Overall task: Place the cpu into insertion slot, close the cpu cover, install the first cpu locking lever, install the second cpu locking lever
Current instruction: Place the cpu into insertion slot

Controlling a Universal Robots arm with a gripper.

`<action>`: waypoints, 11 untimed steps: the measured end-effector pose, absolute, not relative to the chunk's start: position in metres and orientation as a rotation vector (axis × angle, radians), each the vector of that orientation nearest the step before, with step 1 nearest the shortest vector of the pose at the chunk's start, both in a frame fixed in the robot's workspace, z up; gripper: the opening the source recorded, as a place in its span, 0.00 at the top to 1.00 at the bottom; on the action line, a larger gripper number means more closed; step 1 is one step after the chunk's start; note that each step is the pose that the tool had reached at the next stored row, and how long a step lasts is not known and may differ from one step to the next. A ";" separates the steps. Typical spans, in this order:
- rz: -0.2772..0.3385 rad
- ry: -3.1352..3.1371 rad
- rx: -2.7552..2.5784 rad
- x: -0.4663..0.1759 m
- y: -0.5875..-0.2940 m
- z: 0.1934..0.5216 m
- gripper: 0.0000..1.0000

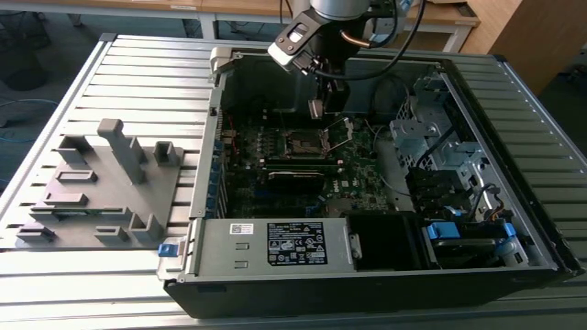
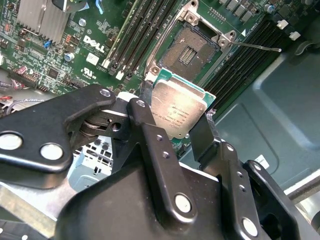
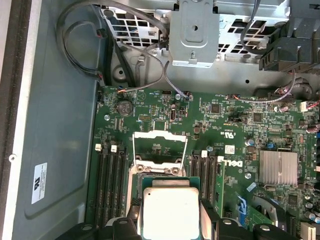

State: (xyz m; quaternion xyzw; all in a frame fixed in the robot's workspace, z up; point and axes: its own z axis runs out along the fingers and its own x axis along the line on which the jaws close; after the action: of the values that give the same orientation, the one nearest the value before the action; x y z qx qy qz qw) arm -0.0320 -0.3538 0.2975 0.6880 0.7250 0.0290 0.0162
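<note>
One step in hand, the first: fingers (image 2: 201,136) clamped on the edges of the cpu (image 2: 180,112), which hangs above and near the open insertion slot (image 2: 189,49), not yet in it, cpu cover (image 3: 160,134) raised, so seating likely needs squaring it over that slot before descent.

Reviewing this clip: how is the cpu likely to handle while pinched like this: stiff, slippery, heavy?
The cpu looks like a flat, rigid plate with a metal top, so it probably won't flex. The gripper pinches only its thin edges, so it could slip or twist if bumped. Small and thin, it is likely light.
</note>
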 end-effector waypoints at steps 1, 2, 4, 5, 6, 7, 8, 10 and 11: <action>0.090 2.254 2.139 -0.032 -0.354 0.297 0.46; 0.090 2.254 2.139 -0.032 -0.354 0.297 0.46; 0.090 2.254 2.139 -0.032 -0.354 0.296 0.46; 0.090 2.254 2.139 -0.032 -0.354 0.296 0.46; 0.090 2.254 2.139 -0.032 -0.354 0.296 0.46; 0.090 2.254 2.139 -0.032 -0.354 0.295 0.46; 0.090 2.254 2.139 -0.032 -0.354 0.295 0.46; 0.090 2.254 2.139 -0.032 -0.354 0.294 0.46; 0.090 2.254 2.139 -0.032 -0.354 0.294 0.46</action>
State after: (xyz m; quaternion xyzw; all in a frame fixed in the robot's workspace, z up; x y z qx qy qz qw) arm -0.0320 -0.3538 0.2937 0.6880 0.7250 0.0289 0.0162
